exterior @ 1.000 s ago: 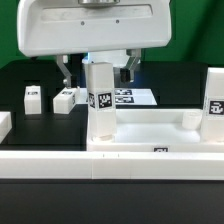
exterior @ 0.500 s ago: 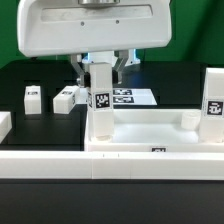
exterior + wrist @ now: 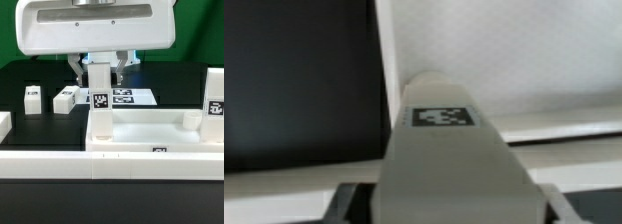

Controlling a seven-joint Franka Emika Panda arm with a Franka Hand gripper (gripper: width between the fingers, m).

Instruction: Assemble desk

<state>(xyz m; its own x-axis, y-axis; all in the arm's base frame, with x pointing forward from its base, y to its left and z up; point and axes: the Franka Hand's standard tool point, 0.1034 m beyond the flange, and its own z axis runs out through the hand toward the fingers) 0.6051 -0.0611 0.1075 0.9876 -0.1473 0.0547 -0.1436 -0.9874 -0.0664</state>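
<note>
1. You are looking at a black worktop (image 3: 30, 75) that carries white plastic furniture parts.
2. A large, shallow, white, tray-like tabletop (image 3: 140, 140) lies flat across the front of the scene.
3. A short, white, square-section leg (image 3: 100, 108) stands upright in the tabletop's corner on the exterior view's left.
4. This leg bears a black-and-white square tag (image 3: 101, 99). Its pattern is too coarse to read as writing.
5. The tool (image 3: 100, 72) hangs under the robot's white body, with one finger on each side of the leg's top.
6. The jaws are narrowed close to the leg, but you cannot tell from either view whether the pads touch it.
7. In the wrist view the same leg (image 3: 446, 165) fills the middle, with its tag (image 3: 443, 116) facing the camera.
8. A second leg (image 3: 213, 95), also tagged, stands upright at the tabletop's corner on the exterior view's right.
9. Two loose legs (image 3: 32, 98) (image 3: 65, 100) rest on the worktop, well apart from the tabletop.
10. The flat white marker board (image 3: 132, 97) lies behind the gripped-side leg.
11. A long white rail (image 3: 60, 165) runs along the front.
</note>
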